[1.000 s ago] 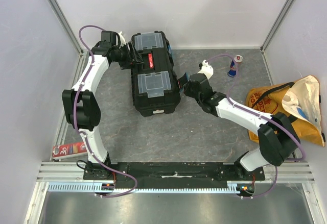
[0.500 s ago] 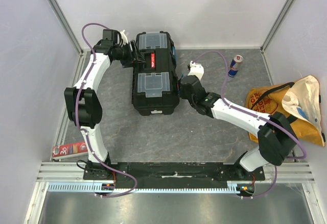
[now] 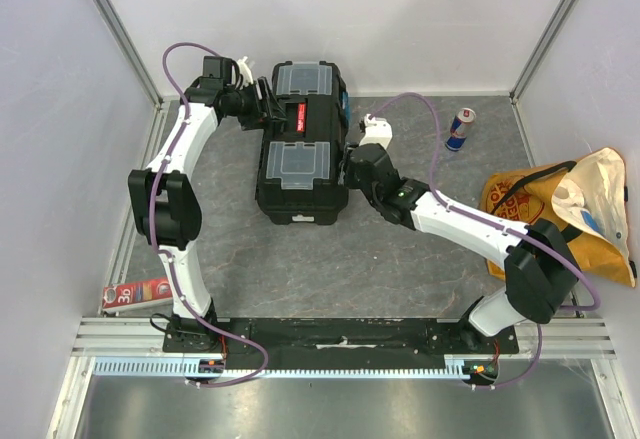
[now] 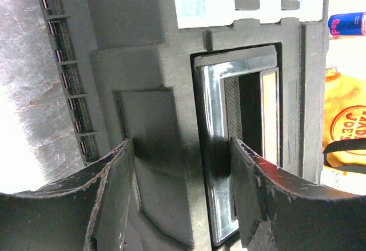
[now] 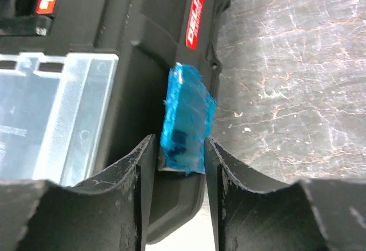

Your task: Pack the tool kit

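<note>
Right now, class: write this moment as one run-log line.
toolbox: lid down | left tool: astride chrome handle | right tool: astride blue latch | grip on either: unclear

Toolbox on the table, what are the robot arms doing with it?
The robot is working on the black toolbox, which has its lid down. The left hand is at the handle on top, with one finger on each side. The right hand has a blue latch on the box's side between its fingers. Whether either hand is actually squeezing is unclear.
</note>
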